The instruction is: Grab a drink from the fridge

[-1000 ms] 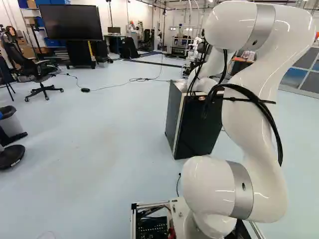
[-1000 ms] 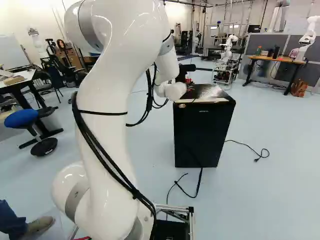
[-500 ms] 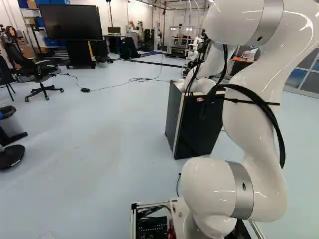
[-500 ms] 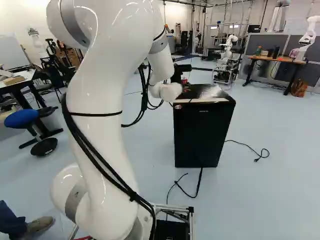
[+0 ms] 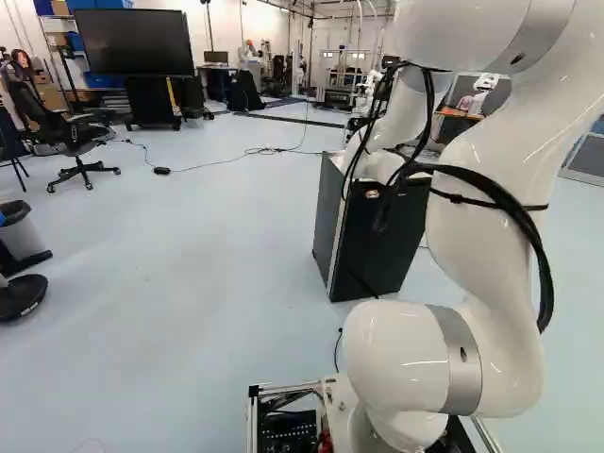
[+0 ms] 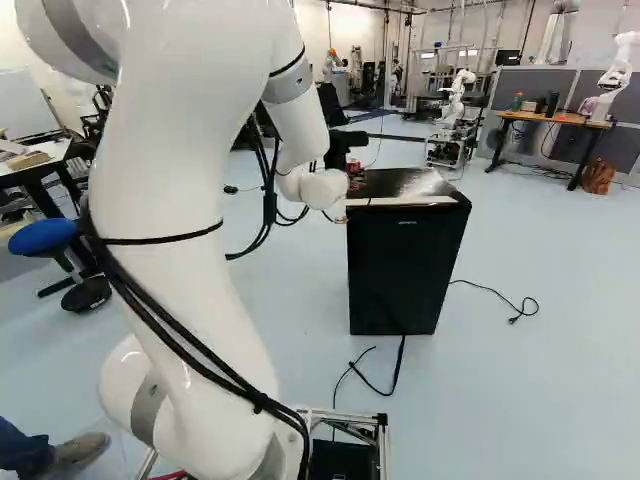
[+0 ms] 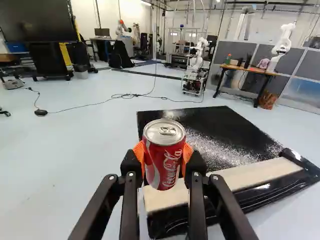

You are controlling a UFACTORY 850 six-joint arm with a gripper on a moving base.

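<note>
Your arm (image 6: 170,200) arches forward toward the fridge (image 6: 405,270). The end effector (image 6: 353,165) pinches the soda can (image 7: 164,162) between its orange pads (image 7: 187,152), holding it upright near the fridge's top.

pale blue floor (image 5: 217,236), white wall (image 5: 255,24); big tv (image 5: 135,42), office chair (image 5: 71,142) upper left of left base view; desk (image 6: 545,117), grey partition (image 6: 515,82) upper right of right base view.

shiny metal can (image 7: 165,165), glossy black fridge top (image 7: 207,125), smooth glossy white arm (image 6: 170,210), smooth floor (image 5: 189,274)
</note>
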